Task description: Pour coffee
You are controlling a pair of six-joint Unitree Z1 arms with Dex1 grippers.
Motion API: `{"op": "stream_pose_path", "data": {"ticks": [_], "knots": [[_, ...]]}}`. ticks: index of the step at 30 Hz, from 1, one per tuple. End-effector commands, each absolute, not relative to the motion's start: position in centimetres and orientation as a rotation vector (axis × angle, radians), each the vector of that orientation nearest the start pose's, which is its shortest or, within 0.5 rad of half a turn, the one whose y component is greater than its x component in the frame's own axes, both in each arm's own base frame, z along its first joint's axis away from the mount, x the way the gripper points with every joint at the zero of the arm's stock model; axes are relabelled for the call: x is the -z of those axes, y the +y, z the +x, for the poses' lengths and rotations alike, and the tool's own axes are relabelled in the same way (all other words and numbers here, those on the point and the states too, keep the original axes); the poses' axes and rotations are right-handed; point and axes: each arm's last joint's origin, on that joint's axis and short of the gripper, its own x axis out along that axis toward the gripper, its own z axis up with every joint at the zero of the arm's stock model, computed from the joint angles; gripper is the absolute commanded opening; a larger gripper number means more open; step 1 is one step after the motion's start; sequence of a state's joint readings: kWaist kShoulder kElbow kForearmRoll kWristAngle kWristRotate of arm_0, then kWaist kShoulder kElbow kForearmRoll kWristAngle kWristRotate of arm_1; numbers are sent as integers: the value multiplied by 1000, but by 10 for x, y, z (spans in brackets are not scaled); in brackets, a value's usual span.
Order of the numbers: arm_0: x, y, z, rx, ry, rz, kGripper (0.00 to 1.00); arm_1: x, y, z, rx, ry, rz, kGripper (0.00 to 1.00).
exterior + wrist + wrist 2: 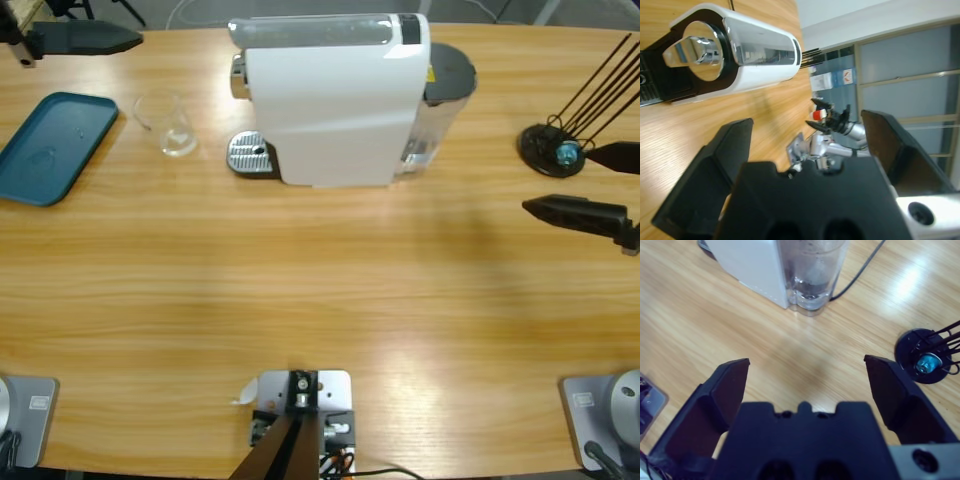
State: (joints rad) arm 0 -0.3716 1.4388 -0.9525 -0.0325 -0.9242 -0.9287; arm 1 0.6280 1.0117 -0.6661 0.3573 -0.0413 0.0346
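Observation:
The white coffee machine (pixel 330 100) stands at the table's far middle, with its metal drip tray (pixel 250 155) on its left side and nothing on the tray. An empty clear glass cup (pixel 175 128) stands left of the tray. My left gripper (pixel 130 40) hovers open at the far left corner. In the left wrist view the left gripper (pixel 807 122) faces the coffee machine's (pixel 740 50) chrome spout end. My right gripper (pixel 558 178) is open at the right edge, and the right gripper (pixel 805 362) looks down on bare table near the machine's water tank (pixel 812 270).
A teal tray (pixel 55 145) lies at the far left. A black capsule stand (pixel 555 148) with thin wire rods and a blue capsule (pixel 926 362) sits by the right gripper. A power cord (pixel 860 270) runs from behind the machine.

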Motion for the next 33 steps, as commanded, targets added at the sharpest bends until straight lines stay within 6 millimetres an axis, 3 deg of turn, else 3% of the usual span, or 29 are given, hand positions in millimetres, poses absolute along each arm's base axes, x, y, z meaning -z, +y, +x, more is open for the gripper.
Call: {"op": "stream_pose_path", "data": {"ticks": [1,8,26,30,33], "knots": [[-313,-143,271,913,1131,-1022,890,-290,79,116,-493,743,-222,982],[-281,-150,287,922,1167,-1040,885,-285,85,123,-491,774,-233,987],[-234,-173,318,1108,1077,-1156,880,-284,85,123,-489,776,-230,987],[-222,-175,321,1138,1048,-1199,825,-284,85,123,-489,776,-229,987],[-225,-176,318,1141,1039,-1201,770,-284,85,123,-488,777,-227,987]]}}
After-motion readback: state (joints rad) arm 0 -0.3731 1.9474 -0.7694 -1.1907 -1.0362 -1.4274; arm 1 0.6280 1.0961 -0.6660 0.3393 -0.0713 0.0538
